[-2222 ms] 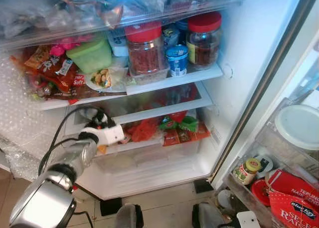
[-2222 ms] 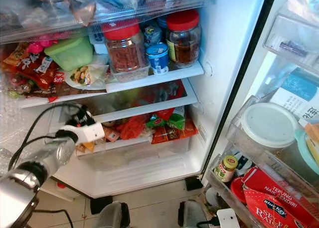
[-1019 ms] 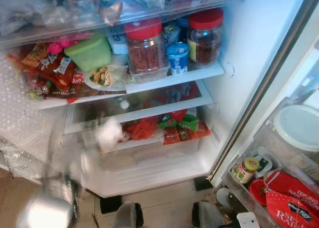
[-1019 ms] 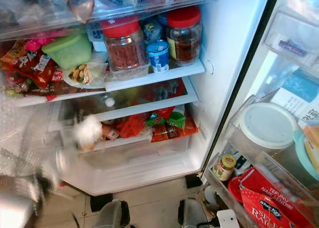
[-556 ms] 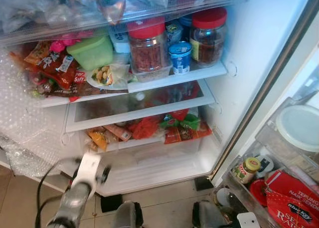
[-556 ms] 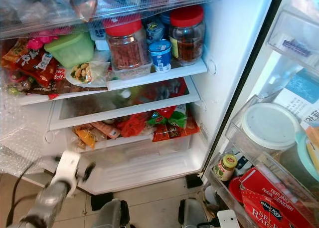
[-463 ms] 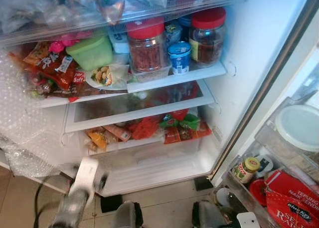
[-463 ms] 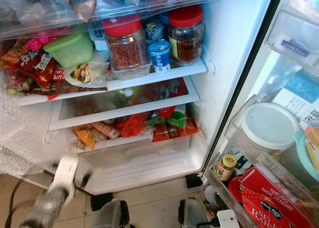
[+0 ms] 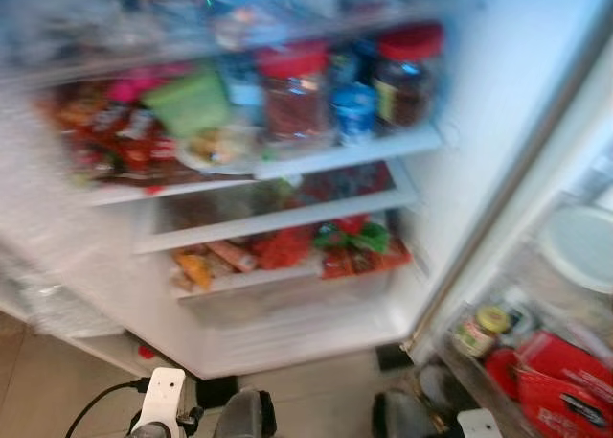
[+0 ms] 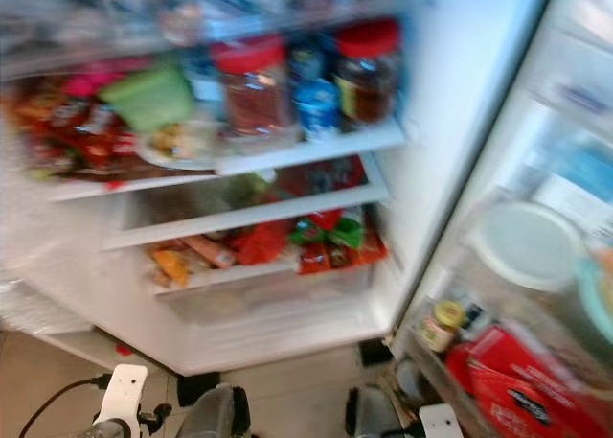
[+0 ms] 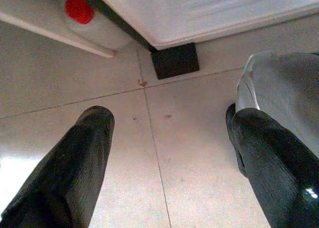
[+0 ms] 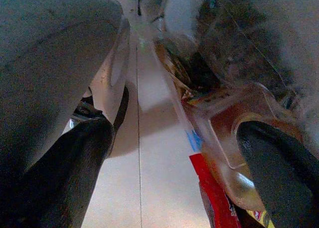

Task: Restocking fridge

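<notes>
The open fridge [image 9: 460, 122] stands stocked, blurred in the head views: red-lidded jars [image 9: 292, 93] on the upper shelf's right end, snack packets [image 9: 287, 251] along the drawer's front edge. The left gripper [image 11: 164, 153] hangs low over the tiled floor [image 11: 45, 83], fingers spread, empty. The right gripper [image 12: 169, 168], also parted and empty, hangs beside the door bins [image 12: 234, 138].

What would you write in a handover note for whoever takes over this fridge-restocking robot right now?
Left gripper: open, empty, low over the floor tiles in front of the fridge.
Right gripper: open, empty, down beside the door bins.
Fridge door open; shelves already hold red-lidded jars, a green tub and snack packets in the lower drawer.
Done: cannot tell what was just stocked; head views are blurred.
Left: pick up the next item; neither gripper holds one.
</notes>
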`<state>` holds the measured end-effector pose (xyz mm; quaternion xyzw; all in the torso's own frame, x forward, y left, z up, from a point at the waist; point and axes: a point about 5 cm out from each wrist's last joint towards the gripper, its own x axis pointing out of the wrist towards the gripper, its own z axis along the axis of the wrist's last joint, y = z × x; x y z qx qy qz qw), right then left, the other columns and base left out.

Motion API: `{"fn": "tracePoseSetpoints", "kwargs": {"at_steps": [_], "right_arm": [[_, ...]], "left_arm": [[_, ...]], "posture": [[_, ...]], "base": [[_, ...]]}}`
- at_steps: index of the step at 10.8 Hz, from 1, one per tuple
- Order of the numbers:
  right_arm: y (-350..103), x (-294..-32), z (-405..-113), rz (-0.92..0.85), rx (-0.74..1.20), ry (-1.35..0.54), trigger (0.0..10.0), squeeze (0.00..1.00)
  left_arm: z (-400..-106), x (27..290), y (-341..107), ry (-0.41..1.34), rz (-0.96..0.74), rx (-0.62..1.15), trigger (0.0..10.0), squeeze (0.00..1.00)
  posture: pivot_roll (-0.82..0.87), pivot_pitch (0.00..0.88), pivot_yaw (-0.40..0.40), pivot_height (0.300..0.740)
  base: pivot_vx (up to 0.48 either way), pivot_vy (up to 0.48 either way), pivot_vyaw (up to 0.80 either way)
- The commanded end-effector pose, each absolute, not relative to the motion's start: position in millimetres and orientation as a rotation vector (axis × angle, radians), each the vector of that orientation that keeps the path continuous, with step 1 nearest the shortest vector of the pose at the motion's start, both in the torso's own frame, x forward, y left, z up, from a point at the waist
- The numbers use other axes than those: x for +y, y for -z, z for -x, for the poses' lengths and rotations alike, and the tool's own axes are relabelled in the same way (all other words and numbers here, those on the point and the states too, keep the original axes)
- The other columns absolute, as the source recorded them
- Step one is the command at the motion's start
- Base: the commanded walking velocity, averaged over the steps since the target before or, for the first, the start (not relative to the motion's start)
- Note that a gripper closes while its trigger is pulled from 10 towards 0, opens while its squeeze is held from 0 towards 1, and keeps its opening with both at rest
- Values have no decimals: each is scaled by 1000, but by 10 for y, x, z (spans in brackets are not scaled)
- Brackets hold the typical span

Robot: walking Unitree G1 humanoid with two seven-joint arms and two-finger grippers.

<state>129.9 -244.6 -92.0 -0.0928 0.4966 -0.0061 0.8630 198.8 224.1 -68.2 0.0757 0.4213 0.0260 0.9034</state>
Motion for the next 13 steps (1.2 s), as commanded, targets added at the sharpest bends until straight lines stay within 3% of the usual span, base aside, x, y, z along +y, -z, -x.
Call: {"fn": "tracePoseSetpoints", "kwargs": {"at_steps": [1, 4, 9, 13], "right_arm": [[958, -2284, -1297, 159, 1042, -50, 10000, 0], [965, -2276, -1285, 153, 1049, -51, 10000, 0], [971, -2270, -1283, 110, 1052, -3, 10000, 0], [979, -2275, -1259, 10, 1039, 84, 10000, 0]], "left_arm": [[-1798, 2320, 769, -81, -172, 948, 10000, 0], [-1699, 2368, 805, -91, -181, 986, 10000, 0], [-1603, 2461, 823, -95, -199, 1019, 10000, 0], [-1629, 2448, 816, -82, -216, 1017, 10000, 0]], "posture": [[-23, 110, 114, 631], [-25, 102, 120, 631], [-23, 89, 124, 631], [-19, 106, 119, 656]], "base": [[0, 480, 800], [0, 480, 800], [0, 382, 0], [0, 0, 0]]}}
